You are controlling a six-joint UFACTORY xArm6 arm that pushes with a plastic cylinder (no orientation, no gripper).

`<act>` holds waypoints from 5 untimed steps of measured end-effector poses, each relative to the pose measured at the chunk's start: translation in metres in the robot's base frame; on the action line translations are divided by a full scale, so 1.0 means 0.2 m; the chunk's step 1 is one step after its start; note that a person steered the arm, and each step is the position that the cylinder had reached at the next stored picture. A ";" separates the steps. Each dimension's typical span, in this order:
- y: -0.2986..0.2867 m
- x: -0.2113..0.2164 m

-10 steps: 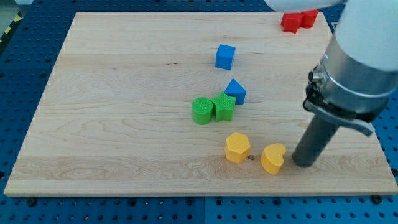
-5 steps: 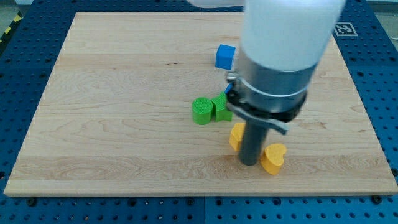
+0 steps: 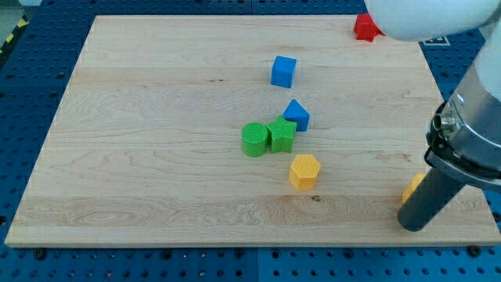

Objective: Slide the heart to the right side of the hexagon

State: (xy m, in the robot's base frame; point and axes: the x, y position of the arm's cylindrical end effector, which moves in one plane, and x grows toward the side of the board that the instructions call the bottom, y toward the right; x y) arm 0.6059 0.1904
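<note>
The yellow hexagon [image 3: 304,171] lies right of the board's middle, toward the view's bottom. The yellow heart [image 3: 412,188] sits far to its right near the board's right edge, mostly hidden behind my rod. My tip [image 3: 412,226] rests on the board just below the heart, touching or nearly touching it. The heart and hexagon are well apart.
A green cylinder [image 3: 254,139] and a green star-like block [image 3: 281,135] touch each other above-left of the hexagon, with a blue triangular block [image 3: 297,115] beside them. A blue cube [image 3: 283,71] lies higher up. A red block [image 3: 365,27] sits at the top right, partly hidden by the arm.
My tip swept from between the two yellow blocks to the far right. The heart moved right toward the board's edge, and the hexagon shifted slightly up.
</note>
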 end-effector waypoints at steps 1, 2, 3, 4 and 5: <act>-0.02 -0.08; 0.04 -0.11; 0.13 -0.12; 0.15 -0.16; 0.16 -0.28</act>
